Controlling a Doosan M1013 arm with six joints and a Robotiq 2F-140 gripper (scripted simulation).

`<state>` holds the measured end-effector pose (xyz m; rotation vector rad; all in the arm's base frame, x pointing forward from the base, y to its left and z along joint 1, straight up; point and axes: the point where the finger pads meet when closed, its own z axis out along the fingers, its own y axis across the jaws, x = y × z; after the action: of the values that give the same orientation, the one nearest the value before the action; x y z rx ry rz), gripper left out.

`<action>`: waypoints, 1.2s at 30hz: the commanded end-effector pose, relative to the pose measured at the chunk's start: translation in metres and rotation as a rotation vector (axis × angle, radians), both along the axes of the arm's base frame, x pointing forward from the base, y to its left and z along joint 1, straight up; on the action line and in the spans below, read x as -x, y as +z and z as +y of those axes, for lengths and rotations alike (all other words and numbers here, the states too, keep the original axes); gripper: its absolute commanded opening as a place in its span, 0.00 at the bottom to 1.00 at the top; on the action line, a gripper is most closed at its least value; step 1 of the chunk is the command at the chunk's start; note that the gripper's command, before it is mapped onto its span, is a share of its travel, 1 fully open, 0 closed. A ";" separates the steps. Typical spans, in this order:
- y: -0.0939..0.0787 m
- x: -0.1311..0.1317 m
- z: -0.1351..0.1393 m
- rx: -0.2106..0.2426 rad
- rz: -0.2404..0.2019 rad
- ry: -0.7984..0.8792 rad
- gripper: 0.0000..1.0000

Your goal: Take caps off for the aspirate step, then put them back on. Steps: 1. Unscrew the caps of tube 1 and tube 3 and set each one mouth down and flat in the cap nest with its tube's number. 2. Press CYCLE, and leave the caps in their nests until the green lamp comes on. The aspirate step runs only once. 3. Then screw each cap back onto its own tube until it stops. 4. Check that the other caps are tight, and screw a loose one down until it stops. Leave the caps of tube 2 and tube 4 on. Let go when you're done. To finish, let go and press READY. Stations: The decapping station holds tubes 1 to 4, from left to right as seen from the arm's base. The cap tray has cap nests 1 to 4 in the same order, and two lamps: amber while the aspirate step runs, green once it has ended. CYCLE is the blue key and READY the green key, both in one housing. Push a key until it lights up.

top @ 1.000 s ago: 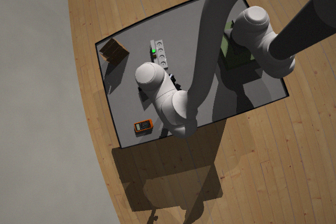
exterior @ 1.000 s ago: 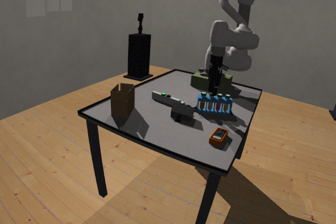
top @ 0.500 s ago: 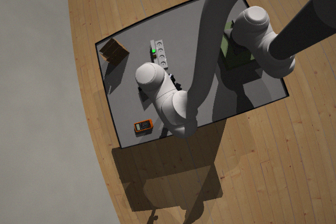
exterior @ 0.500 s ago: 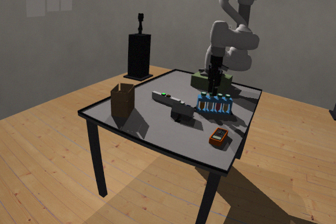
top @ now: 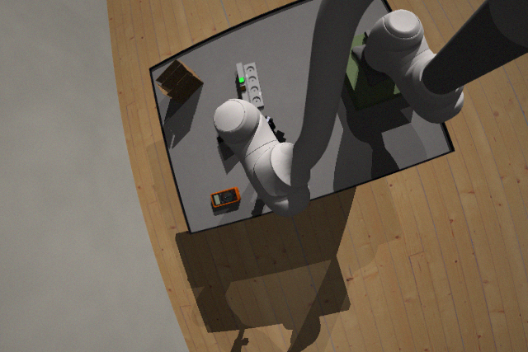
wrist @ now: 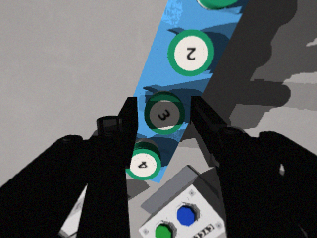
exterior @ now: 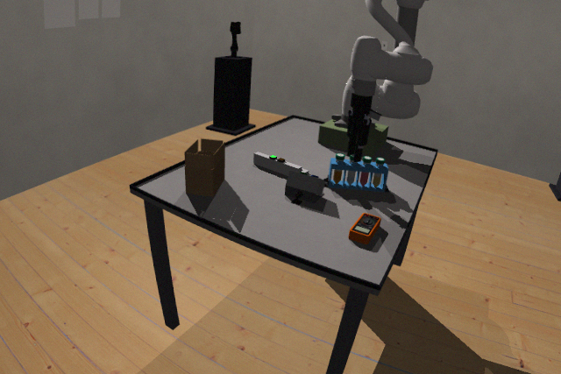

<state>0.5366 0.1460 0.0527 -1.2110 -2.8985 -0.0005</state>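
Note:
In the wrist view the blue tube rack runs from the top right to the lower left. The green-rimmed caps 2, 3 and 4 sit on their tubes, and the edge of cap 1 shows at the top. My gripper straddles cap 3. One black finger stands on each side of the cap with a thin gap, so it is open around the cap. In the exterior view the gripper points straight down onto the rack. The green lamp on the cap tray is lit.
The key housing with the blue key and the green key stands next to the rack. A cardboard box is at the table's left. An orange multimeter lies near the front edge.

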 end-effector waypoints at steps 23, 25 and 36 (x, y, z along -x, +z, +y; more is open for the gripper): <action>0.001 -0.001 0.000 -0.001 -0.001 -0.300 0.30; 0.001 -0.001 0.000 -0.001 -0.001 -0.300 0.30; 0.001 -0.001 0.000 -0.001 -0.001 -0.667 0.30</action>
<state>0.5366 0.1459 0.0526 -1.9830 -2.4294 -0.0079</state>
